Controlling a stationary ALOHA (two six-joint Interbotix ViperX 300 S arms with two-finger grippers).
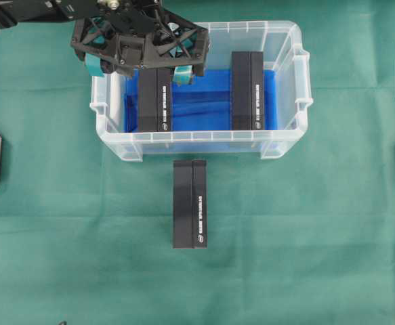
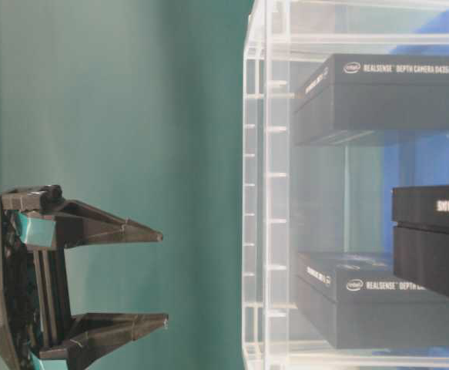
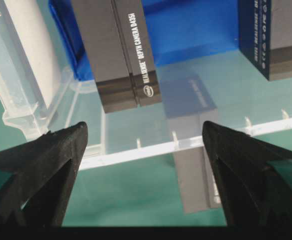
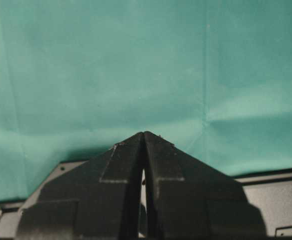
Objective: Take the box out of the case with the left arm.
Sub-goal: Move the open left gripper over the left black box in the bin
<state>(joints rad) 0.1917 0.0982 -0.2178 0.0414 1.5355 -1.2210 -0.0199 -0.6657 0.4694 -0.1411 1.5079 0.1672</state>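
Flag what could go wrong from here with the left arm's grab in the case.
1. The left gripper, jaws open, hovers over the far-left corner of the case; a finger could clip the rim on descent.
2. The left box lies close to the left wall, leaving little finger room.
3. A box outside lies just in front of the case; a careless set-down might hit it.

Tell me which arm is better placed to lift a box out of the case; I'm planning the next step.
Left. Its open pincer hangs over the case, above the left RealSense box. The right pincer is shut, with only green cloth below.
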